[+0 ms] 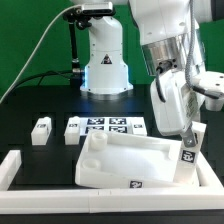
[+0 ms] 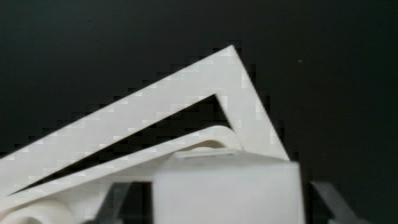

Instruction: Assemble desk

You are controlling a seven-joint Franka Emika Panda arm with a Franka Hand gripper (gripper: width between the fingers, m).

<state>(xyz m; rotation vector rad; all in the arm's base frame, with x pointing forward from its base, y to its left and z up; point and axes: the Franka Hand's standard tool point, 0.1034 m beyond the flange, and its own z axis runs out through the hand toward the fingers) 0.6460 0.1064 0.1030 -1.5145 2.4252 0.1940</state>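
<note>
The white desk top lies tilted on the black table, one edge propped up. A short square leg with a small tag stands upright at the top's corner on the exterior view's right. My gripper reaches down over that leg. In the wrist view the leg sits between my dark fingers, and a thin dark gap shows beside it, so the gripper is open around the leg. Beyond it, the desk top's rim runs to a corner. Another leg stands loose at the exterior view's left.
The marker board lies behind the desk top. Long white border bars frame the table's front and sides. The robot's base and its cables stand at the back.
</note>
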